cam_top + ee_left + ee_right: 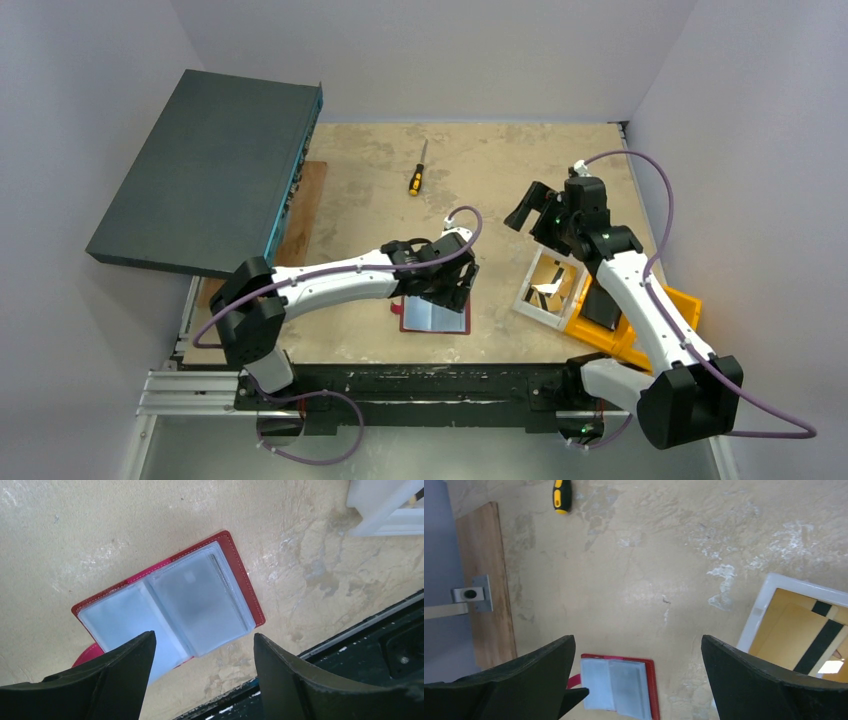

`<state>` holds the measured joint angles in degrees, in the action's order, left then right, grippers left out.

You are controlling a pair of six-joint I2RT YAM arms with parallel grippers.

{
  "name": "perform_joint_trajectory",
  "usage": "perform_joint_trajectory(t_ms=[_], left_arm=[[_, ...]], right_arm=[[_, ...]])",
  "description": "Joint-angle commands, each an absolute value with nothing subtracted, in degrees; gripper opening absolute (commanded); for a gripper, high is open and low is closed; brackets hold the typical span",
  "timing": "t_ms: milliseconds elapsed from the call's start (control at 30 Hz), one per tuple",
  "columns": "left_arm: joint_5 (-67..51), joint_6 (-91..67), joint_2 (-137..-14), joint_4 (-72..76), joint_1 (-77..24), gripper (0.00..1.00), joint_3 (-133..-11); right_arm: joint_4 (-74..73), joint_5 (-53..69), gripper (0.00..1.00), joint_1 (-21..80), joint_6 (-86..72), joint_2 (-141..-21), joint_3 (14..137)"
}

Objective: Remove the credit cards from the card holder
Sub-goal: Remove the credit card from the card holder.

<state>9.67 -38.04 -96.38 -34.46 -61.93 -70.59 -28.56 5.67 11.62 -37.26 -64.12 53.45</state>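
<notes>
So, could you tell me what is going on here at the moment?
The dark red card holder lies open on the table, clear sleeves up, a grey card apparently inside one. The left gripper hovers open over it, holding nothing. The right gripper hangs open and empty near the white bin.

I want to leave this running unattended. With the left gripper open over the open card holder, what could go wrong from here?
1. The grey card sits inside a clear sleeve of the card holder. The left gripper may pinch sleeve and card together and lift the whole holder.
2. Nothing pins the holder: the right gripper is open and away from it.
3. The holder lies near the front rail, so a nudge could slide it there.
</notes>
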Motion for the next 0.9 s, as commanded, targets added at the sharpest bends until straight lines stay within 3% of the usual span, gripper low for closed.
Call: perform_joint_trajectory(t_ms=[0,733,867], left_arm=[[15.4,-35.7,-99.6,-36.5,-64.0,0.70,-74.4],[15.1,-34.7,-106.9,-33.4,-66.8,0.54,-72.0],[15.3,-35.2,-107.7,-33.6,-66.8,0.47,-71.5]], right_arm=[[-23.1,12.3,0.99,11.6,-37.6,-62.8,53.4],[-20.6,12.6,0.99,11.6,-40.1,-60.3,46.7],[-20.3,12.8,0.99,11.7,-40.1,-60.8,46.1]])
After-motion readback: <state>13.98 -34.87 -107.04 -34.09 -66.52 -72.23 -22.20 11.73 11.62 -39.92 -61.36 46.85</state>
